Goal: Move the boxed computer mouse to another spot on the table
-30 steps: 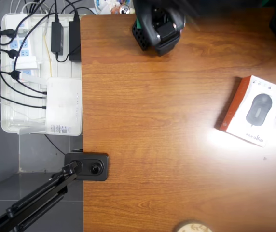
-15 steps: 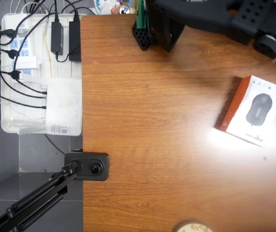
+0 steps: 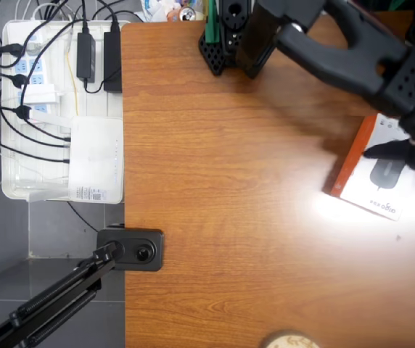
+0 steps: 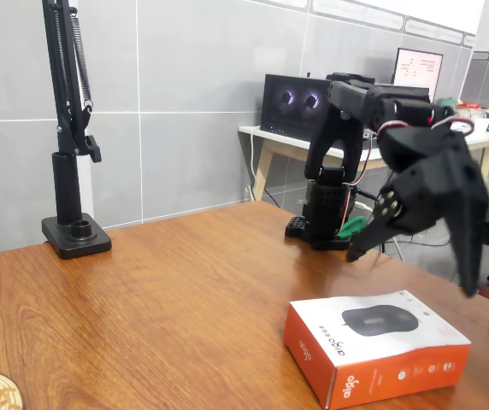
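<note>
White-and-orange boxed computer mouse point(image 4: 376, 346) lies flat on the table point(image 3: 222, 217), at 3 o'clock in the overhead view. My gripper point(image 4: 415, 256) hangs above it, fingers wide apart, touching nothing. Risk, as I judge it: descending off-centre, one finger strikes the lid and skids the box on the glossy wood.

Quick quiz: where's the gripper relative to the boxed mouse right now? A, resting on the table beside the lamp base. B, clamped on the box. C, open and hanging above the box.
C: in the fixed view the gripper hangs open above the boxed mouse, not touching it.
</note>
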Available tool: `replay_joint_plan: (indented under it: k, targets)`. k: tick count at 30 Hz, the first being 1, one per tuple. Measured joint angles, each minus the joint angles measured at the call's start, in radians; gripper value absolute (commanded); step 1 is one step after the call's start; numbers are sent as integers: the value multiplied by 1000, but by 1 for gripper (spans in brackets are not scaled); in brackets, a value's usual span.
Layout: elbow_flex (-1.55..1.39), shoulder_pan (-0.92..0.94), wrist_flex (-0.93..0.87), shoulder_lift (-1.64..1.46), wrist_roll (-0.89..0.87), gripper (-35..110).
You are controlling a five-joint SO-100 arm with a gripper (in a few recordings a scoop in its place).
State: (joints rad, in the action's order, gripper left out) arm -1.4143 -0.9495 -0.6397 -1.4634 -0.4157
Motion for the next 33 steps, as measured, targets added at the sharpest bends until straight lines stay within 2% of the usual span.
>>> replay_joint_plan:
  k: [6,11,33]
  targets:
    - [135,23,-209,71,0,104]
    - [199,29,-275,106,2,104]
    - [-20,-41,-114,176,43,105]
